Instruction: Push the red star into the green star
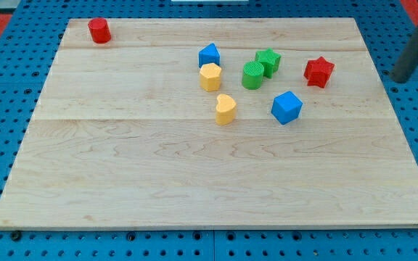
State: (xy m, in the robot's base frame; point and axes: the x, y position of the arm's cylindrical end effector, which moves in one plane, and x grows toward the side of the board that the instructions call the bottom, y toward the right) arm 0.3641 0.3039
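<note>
Red star (318,72) lies well right of green star (268,61), apart. Rod tip (400,75), clawless and holding nothing, rests beyond the board's (194,174) right edge.

The desk (194,181) is pale wood, smooth, visibly grained, on blue perforated board (6,72); the red star (318,72) and green star (268,61) look matt plastic

Robotics lab test bench. Evidence: a pale wooden board (216,181) lies on a blue perforated mounting plate (6,80) with a regular hole grid; small coloured blocks (251,75) sit on the board; a dark rod (414,52) enters at the view's right.
</note>
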